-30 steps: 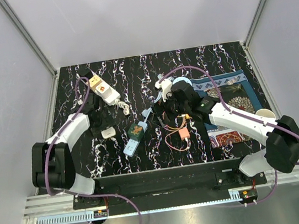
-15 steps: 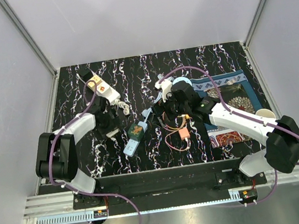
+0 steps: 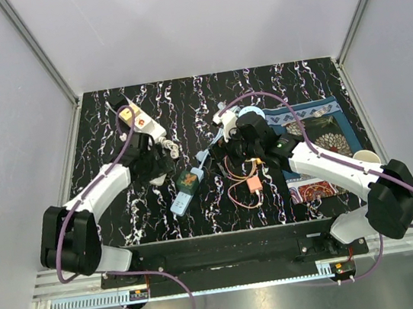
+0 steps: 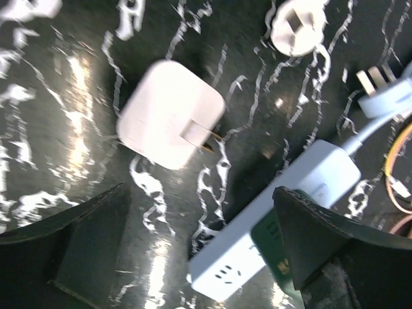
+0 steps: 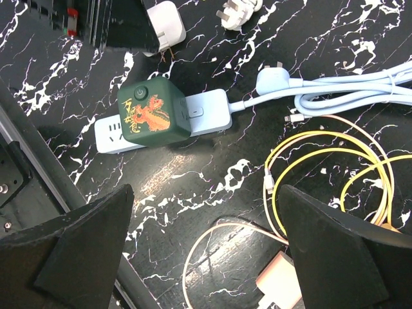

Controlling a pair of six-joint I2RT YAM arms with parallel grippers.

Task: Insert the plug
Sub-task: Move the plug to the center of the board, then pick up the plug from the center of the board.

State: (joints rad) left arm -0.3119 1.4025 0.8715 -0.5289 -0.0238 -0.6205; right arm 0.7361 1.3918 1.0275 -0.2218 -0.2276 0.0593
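Note:
A white square plug lies flat on the black marbled table, its two prongs pointing right. My left gripper hovers open just near of it, holding nothing. In the top view that gripper partly covers the plug. A pale power strip lies to the right with a green adapter plugged into it, and free sockets show at its near end. My right gripper stands open above bare table beside the cables, right of the strip.
A second white strip with orange buttons lies back left. A white three-pin plug, a pale blue plug and cord, yellow cable loops and a pink charger crowd the middle. A patterned mat and cup sit right.
My left arm has swung right and away from its base, bringing the gripper over the white plug. The right arm has stayed where it was.

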